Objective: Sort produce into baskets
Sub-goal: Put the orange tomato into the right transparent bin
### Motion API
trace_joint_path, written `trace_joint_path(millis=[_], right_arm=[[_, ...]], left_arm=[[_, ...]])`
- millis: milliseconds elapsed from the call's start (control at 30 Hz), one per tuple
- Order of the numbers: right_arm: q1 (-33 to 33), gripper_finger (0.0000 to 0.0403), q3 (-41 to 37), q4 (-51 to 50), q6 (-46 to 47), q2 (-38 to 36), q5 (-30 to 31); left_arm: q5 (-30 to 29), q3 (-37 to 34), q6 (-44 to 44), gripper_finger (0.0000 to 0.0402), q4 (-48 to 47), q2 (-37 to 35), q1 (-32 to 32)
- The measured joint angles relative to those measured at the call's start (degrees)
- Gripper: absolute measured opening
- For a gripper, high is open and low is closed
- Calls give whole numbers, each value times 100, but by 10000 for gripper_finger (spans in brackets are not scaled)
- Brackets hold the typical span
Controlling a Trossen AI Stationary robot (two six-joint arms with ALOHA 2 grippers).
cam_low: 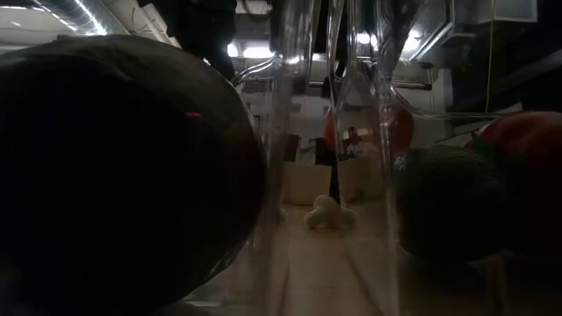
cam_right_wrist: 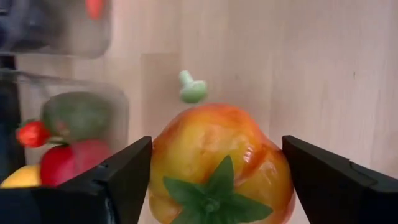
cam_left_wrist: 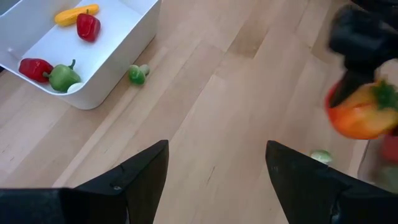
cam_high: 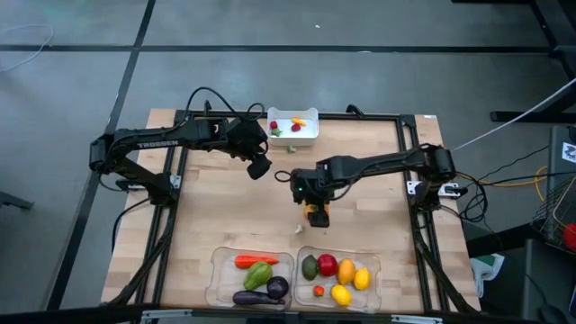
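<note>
The right gripper [cam_high: 316,214], over mid-table, clamps an orange-red tomato [cam_right_wrist: 219,165] across its widest part; the glossy, rounded skin could slip out before it reaches the right-hand clear tray [cam_high: 377,290], already crowded with fruit. A small pale green piece [cam_right_wrist: 193,88] lies on the wood between tomato and trays. The left gripper [cam_left_wrist: 214,180] hangs open and empty near the white bin [cam_high: 309,135], which holds a few pieces.
</note>
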Motion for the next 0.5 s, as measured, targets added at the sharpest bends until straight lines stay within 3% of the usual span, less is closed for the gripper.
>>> trace_joint_path(millis=[500], right_arm=[[1407, 326, 2, -477, 885, -661, 169]], left_arm=[[0, 0, -1, 265, -2, 0, -1]])
